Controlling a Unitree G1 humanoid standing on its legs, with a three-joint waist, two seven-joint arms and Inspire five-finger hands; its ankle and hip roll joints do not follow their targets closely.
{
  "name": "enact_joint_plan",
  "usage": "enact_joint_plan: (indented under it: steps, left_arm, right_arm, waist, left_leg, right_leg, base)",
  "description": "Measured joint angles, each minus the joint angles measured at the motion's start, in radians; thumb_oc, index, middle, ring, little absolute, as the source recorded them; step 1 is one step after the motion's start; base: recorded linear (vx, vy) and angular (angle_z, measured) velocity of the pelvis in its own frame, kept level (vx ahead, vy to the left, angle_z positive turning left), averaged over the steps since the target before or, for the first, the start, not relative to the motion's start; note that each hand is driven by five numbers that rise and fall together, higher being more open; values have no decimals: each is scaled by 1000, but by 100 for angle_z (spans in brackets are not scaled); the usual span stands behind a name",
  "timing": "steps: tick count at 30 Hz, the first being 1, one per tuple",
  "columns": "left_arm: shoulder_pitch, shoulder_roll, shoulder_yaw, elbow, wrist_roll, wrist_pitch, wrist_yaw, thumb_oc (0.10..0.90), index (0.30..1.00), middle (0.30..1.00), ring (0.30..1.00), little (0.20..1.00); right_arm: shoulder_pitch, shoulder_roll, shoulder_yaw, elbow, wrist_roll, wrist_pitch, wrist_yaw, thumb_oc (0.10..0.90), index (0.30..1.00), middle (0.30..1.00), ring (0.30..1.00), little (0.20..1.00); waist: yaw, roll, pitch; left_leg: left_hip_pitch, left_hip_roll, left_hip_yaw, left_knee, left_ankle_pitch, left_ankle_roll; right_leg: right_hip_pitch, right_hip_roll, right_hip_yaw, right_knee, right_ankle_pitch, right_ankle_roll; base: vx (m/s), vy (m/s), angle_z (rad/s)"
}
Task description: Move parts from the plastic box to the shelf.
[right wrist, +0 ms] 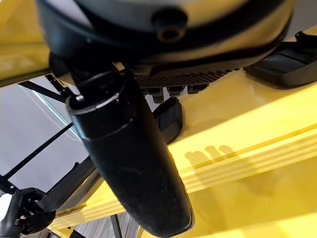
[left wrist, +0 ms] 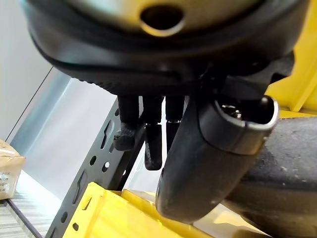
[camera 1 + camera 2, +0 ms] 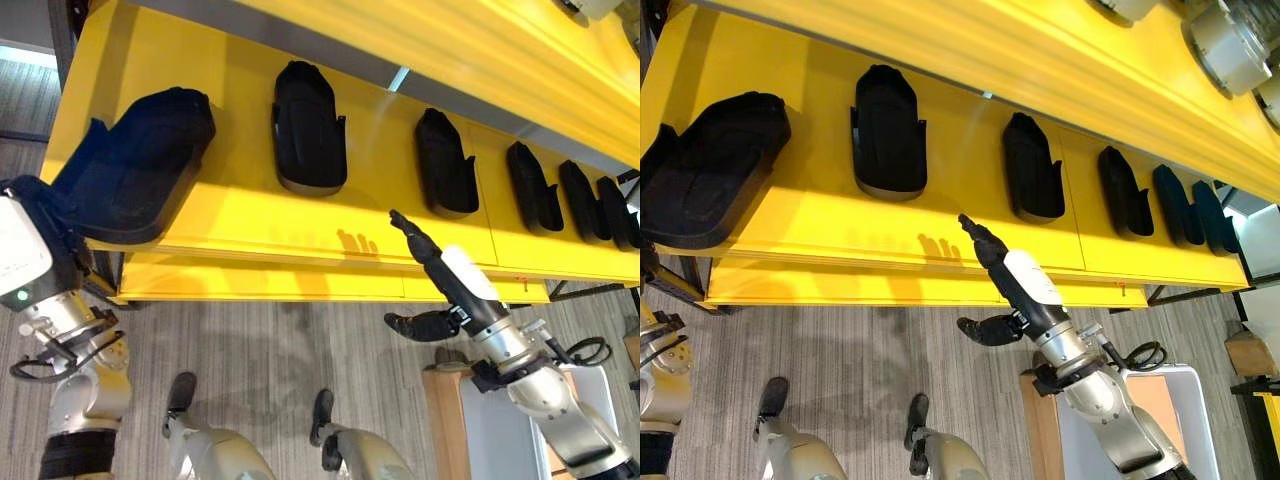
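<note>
Part [image 3: 135, 165] at shelf [image 3: 240, 215] end (left robot hand [image 2: 148, 144] gripping).

Black parts [image 3: 310, 128] lie on a bright yellow shelf [image 3: 240, 215] (floor [image 3: 270, 350] grey, wood-grained).

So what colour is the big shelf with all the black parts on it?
The shelf is bright yellow; the left eye view shows it best.

You have six black moulded plastic parts on the yellow metal shelf [image 3: 240, 215]: one large part [image 3: 135, 165] at the left robot hand [image 2: 148, 129], and five [image 3: 309, 127] [image 3: 445, 163] [image 3: 532, 188] [image 3: 583, 202] [image 3: 618, 212] beyond the right robot hand [image 3: 440, 265]. One white plastic box [image 3: 1200, 420] sits below that right robot hand.
</note>
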Motion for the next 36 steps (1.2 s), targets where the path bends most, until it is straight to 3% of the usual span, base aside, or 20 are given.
enact_joint_plan:
  steps: [5,12,18,19,20,21,36]
  left_arm:
    - [-1,0,0,0,-2,10,8,400,300,300,300,300]
    - [-34,26,-30,1,-24,21,43,400,300,300,300,300]
    - [-45,31,-32,3,-42,36,46,400,300,300,300,300]
    - [-53,31,-35,4,-44,36,46,571,539,539,539,539]
    - [-70,31,-42,7,-57,39,46,673,682,682,682,682]
    - [-83,31,-46,8,-70,39,45,900,1000,1000,1000,1000]
    - [-110,31,-69,8,-121,60,34,900,1000,1000,1000,1000]
  right_arm:
    - [1,-1,3,-23,0,0,0,900,1000,1000,1000,1000]
    - [3,-14,7,-26,0,-13,1,900,1000,1000,1000,1000]
    - [6,-17,9,-26,0,-19,1,900,1000,1000,1000,1000]
    - [6,-17,10,-26,0,-19,1,900,1000,1000,1000,1000]
    - [6,-18,11,-26,0,-19,1,900,1000,1000,1000,1000]
    - [5,-18,12,-26,0,-20,1,900,1000,1000,1000,1000]
    - [3,-18,20,-28,0,-23,1,900,1000,1000,1000,1000]
  waist:
    - [-2,-5,-4]
    - [0,-34,-22]
    - [-6,-37,-23]
    - [-7,-38,-23]
    - [-6,-40,-23]
    - [-7,-41,-24]
    - [-4,-50,-30]
  left_leg:
    - [0,1,0,1,0,0]
    - [-19,10,-2,3,2,-2]
    - [-21,13,1,3,6,-5]
    - [-22,13,1,4,6,-5]
    - [-24,13,1,4,7,-4]
    - [-26,13,1,4,7,-3]
    - [-28,8,18,14,10,-2]
  right_leg:
    - [0,2,0,-3,9,-12]
    - [-13,12,1,-10,15,-15]
    - [-16,15,6,-18,20,-10]
    - [-16,15,7,-19,21,-9]
    - [-17,15,6,-20,21,-10]
    - [-18,15,6,-20,22,-9]
    - [-23,13,26,-37,47,-11]
  base:
    - [0,0,0]
    - [0,0,0]
    - [11,-2,-3]
    - [0,0,0]
    - [0,0,0]
    - [0,0,0]
    - [3,2,-3]
